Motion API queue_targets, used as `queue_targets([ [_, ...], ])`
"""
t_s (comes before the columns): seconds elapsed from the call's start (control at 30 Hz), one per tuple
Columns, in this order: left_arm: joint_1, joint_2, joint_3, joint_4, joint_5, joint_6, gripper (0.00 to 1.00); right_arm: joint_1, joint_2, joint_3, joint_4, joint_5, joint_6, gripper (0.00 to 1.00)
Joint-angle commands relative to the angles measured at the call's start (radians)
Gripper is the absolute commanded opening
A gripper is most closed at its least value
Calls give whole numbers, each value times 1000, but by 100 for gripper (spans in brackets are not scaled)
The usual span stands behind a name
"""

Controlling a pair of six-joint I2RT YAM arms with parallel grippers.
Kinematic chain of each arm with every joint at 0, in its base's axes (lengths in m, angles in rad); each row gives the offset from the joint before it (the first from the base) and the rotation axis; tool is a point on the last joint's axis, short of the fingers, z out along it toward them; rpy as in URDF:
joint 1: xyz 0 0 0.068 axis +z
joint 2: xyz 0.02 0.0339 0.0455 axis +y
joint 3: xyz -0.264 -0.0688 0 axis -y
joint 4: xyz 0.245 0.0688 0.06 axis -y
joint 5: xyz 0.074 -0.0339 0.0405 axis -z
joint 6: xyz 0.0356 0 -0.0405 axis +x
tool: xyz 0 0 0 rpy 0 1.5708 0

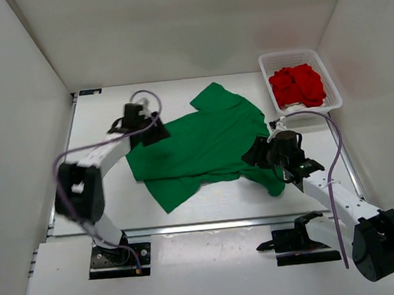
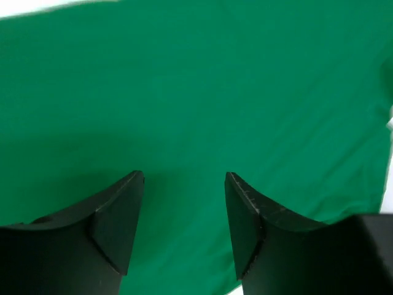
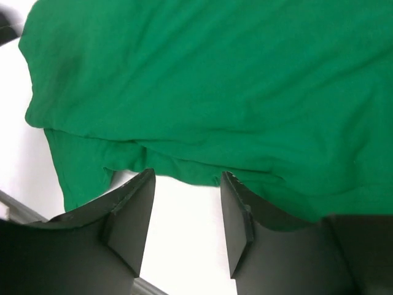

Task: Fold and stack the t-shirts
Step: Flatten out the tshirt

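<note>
Right gripper [image 3: 186, 175]: the jaws stand well apart with nothing between them. Bare table [image 3: 184, 246] shows through the gap, and the shirt's near hem lies just beyond the fingertips.
Green t-shirt [image 1: 203, 143]: spread across the middle of the table. Its near edge is doubled over into a loose lip just ahead of the right jaws, and one corner trails off to their left.
Left gripper [image 2: 183, 178]: also open wide and holding nothing. It hangs over the shirt's left side, with green cloth filling everything beneath and beyond the fingertips.
Red t-shirt [image 1: 297, 85]: bunched up in the white basket [image 1: 289, 54], well apart from both grippers, far beyond the right jaws and off to their right.
Stage, as I read it: one fold of the green shirt looks laid, both grippers are free, and the next fold is not yet begun. The red shirt is untouched.
Risk at the right jaws: the doubled hem is uneven, so closing there could catch only the top layer and pull the fold open. It could also catch nothing, since the tips sit over bare table.
Risk at the left jaws: they hover over flat cloth rather than an edge, so pinching down here would likely raise a ridge and skew the shirt.
Risk between them: if one arm lifts before the other, the soft cloth drags sideways and the fold comes out crooked.
</note>
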Motion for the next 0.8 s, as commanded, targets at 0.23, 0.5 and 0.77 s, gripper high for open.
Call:
queue_targets([
  [0.23, 71, -385, -525, 261, -77, -46, 67, -50, -84, -53, 15, 69, -17, 1],
  [0.5, 62, -227, -506, 281, -143, -29, 50, 30, -93, -44, 13, 97, -21, 9],
  [0.77, 131, 49, -224, 304, -65, -80, 35, 25, -141, -84, 6, 94, -20, 23],
])
